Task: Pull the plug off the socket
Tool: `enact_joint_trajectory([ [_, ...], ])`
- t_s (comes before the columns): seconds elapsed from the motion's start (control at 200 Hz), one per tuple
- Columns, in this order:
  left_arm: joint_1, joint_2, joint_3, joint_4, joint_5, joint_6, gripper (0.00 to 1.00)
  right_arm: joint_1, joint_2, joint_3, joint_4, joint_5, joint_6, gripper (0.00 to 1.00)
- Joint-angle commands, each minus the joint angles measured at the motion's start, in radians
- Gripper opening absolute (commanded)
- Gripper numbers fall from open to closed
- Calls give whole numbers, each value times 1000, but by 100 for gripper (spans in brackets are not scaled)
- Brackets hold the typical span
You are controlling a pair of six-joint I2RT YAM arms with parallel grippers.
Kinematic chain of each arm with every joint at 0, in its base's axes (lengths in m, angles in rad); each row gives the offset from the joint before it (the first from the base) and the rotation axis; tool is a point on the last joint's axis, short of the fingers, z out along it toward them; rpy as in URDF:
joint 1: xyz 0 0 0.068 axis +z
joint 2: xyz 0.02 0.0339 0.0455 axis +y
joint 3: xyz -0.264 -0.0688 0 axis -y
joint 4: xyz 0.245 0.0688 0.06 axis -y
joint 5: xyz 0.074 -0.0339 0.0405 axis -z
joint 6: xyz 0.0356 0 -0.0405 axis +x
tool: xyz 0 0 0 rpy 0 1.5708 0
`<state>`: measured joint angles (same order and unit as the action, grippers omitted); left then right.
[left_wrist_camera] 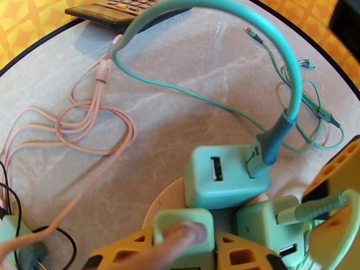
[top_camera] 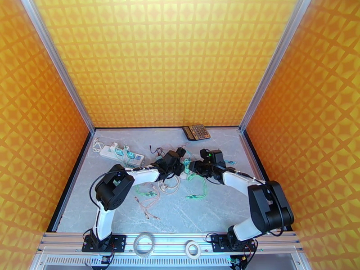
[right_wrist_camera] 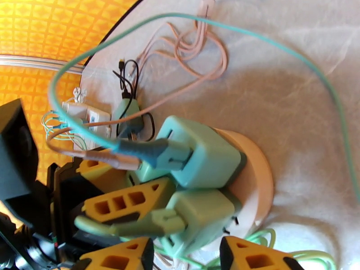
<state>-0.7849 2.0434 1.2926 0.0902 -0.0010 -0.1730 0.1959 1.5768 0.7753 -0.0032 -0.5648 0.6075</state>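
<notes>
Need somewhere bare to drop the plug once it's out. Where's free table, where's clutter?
Bare table: the near stretch between the pink cables and the front rail, and the back right corner beside the calculator. Crowded: the centre, where the left tool and right tool meet over the socket and chargers among green cables, and back left around the power strip.

a round beige socket (right_wrist_camera: 257, 176) lies on the pale marbled counter (right_wrist_camera: 292, 95), mint plugs crowded on it; the upper plug (right_wrist_camera: 202, 151) carries a teal cable (right_wrist_camera: 144, 149) that arches overhead; the lower plug (right_wrist_camera: 202, 212), trailing a green cable (right_wrist_camera: 112, 226), sits between the yellow fingers of the right end effector (right_wrist_camera: 185, 243), contact unclear; the left end effector (right_wrist_camera: 135, 183) clasps a small plug (right_wrist_camera: 146, 172) bearing a pink cable (right_wrist_camera: 108, 157)
</notes>
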Motion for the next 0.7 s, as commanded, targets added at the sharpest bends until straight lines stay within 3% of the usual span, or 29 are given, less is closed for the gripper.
enact_joint_trajectory([
  [0.0,-23,-27,-19,-73,5,-51,27,-1,38,31,1,-25,11,44],
  [0.18,-31,-33,-16,-93,5,-58,27,0,99,24,-17,-11,18,42],
  [0.495,-37,-67,-13,-112,3,-69,17,-1,95,-50,-77,97,-41,40],
  [0.695,-95,-81,-36,-105,-124,-1,17,0,109,-57,-91,122,-56,39],
])
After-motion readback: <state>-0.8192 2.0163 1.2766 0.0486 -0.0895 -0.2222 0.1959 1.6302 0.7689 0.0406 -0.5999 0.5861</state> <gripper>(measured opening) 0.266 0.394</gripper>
